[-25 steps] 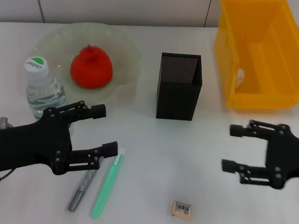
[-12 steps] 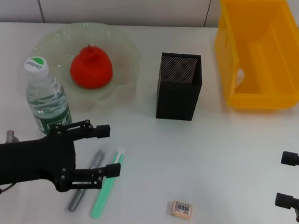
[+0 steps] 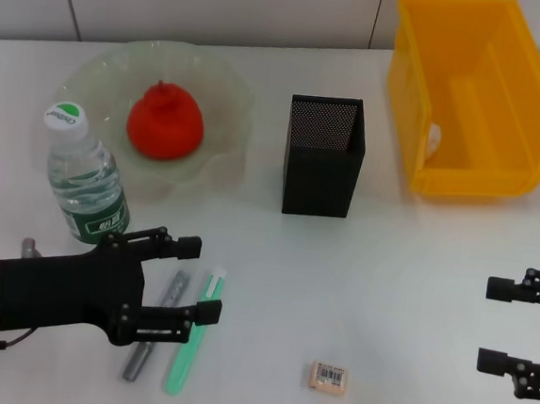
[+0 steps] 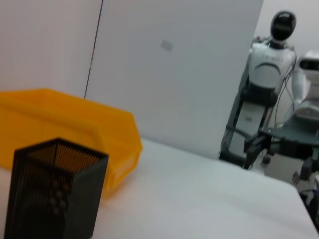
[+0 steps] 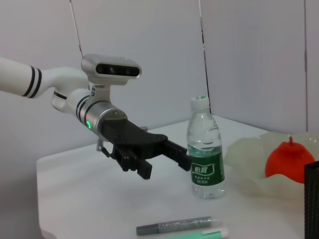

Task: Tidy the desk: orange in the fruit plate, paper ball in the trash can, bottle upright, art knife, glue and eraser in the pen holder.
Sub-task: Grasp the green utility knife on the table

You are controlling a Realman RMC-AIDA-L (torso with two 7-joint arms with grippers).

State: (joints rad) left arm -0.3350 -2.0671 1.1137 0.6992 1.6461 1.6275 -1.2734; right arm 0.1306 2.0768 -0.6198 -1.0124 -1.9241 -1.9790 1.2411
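Left gripper (image 3: 189,278), head view: mine, fingers spread wide and empty, low at the near left of the desk (image 3: 406,271), now drawn back from the bottle (image 3: 85,178), which stands upright on its own just beyond my upper finger; that item I count done. Right gripper (image 3: 503,325), same view: fingers parted, empty, pulled to the near right edge, well apart from everything. Orange (image 3: 165,122) sits in the fruit plate (image 3: 227,94) at far left; paper ball (image 3: 434,137) shows as a white scrap against the inner wall of the trash can (image 3: 469,92) at far right. Outstanding: grey art knife (image 3: 157,326) and green glue stick (image 3: 192,332), side by side under my lower finger, and eraser (image 3: 329,376) near centre, all still outside the pen holder (image 3: 322,156). Room between eraser and holder is open. Left wrist view: pen holder (image 4: 55,191) with the trash can (image 4: 75,124) close behind it; open desk beyond, my own fingers not shown. Right wrist view: left gripper (image 5: 149,149) open, just beside the standing bottle (image 5: 205,149), knife (image 5: 174,226) and glue stick (image 5: 202,233) lying at the near edge, so a careless sweep could push them off.
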